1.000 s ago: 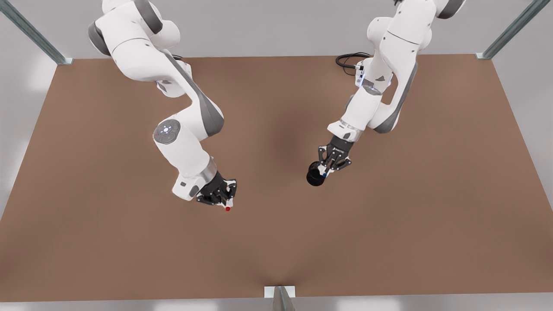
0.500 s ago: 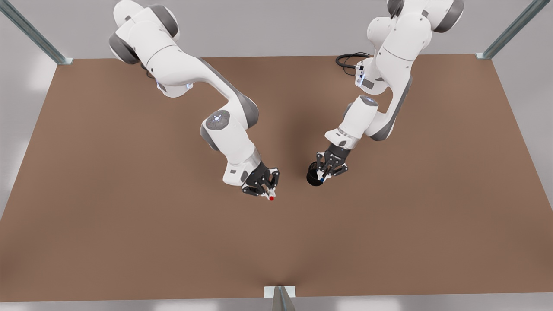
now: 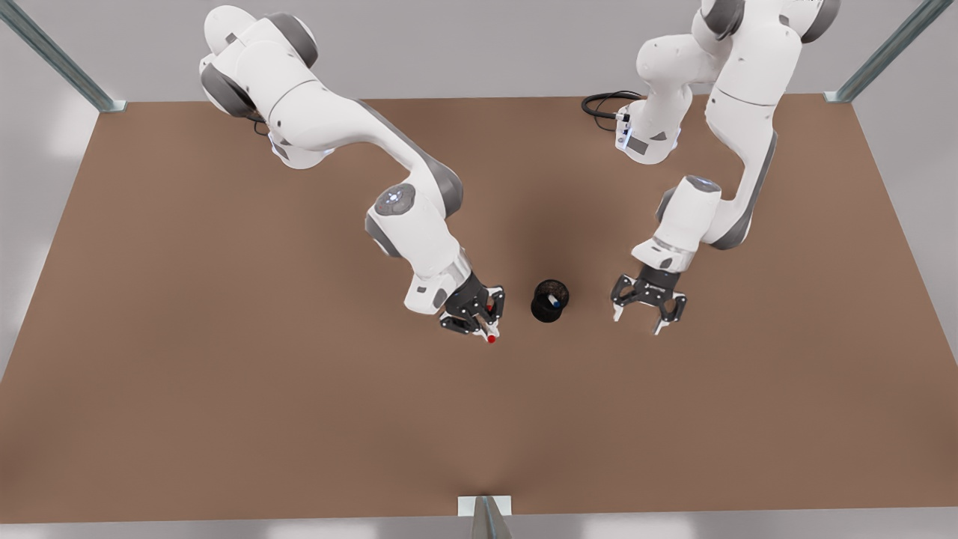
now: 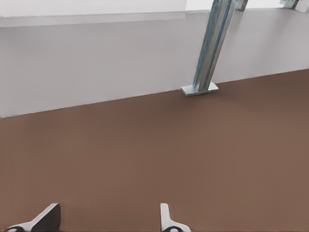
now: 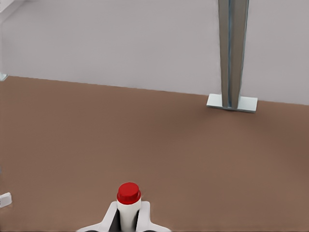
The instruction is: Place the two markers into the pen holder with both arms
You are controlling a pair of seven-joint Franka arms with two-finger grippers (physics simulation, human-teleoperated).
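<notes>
Red marker held, blue one in the holder

Front view: near the tabletop (image 3: 224, 374) centre, the pen holder (image 3: 550, 301) is containing the blue marker (image 3: 554, 302); right gripper (image 3: 485, 323) is clamping the red marker (image 3: 491, 337) beside it.

Left wrist view: left gripper (image 4: 104, 223) is hanging spread apart.

Right wrist view: fingers (image 5: 108, 217) are pinching the marker

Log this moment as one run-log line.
blue marker: in pen holder | right gripper: shut on red marker, beside holder | left gripper: open, empty, on holder's other side
</notes>
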